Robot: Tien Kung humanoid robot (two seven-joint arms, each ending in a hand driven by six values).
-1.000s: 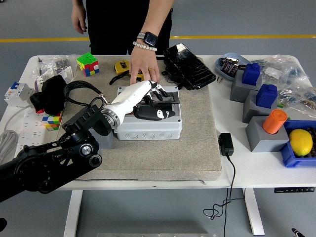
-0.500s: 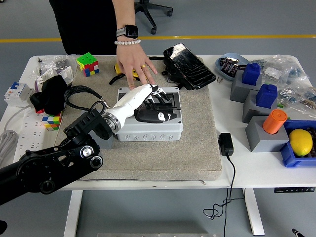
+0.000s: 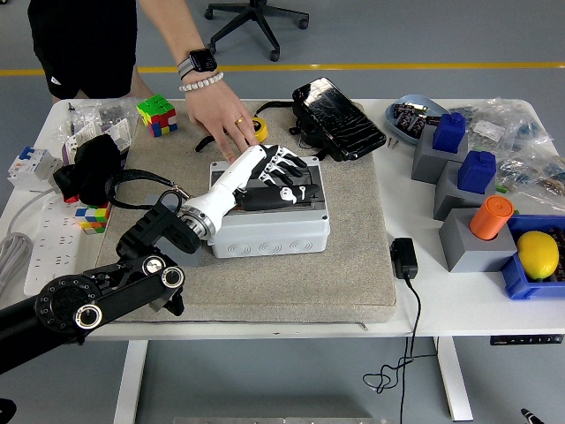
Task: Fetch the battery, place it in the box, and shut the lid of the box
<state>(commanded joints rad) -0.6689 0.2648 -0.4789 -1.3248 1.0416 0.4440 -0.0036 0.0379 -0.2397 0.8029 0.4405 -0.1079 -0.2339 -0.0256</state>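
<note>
On top of the grey box lies the robot's left hand, its fingers spread flat and holding nothing. A person's hand touches the box's far edge. I cannot tell where the battery is.

Clutter around the grey felt mat on the white table

A multicoloured puzzle cube sits far left; a yellow lemon lies in the blue plastic bin beside an orange cylinder on a grey block.
</note>
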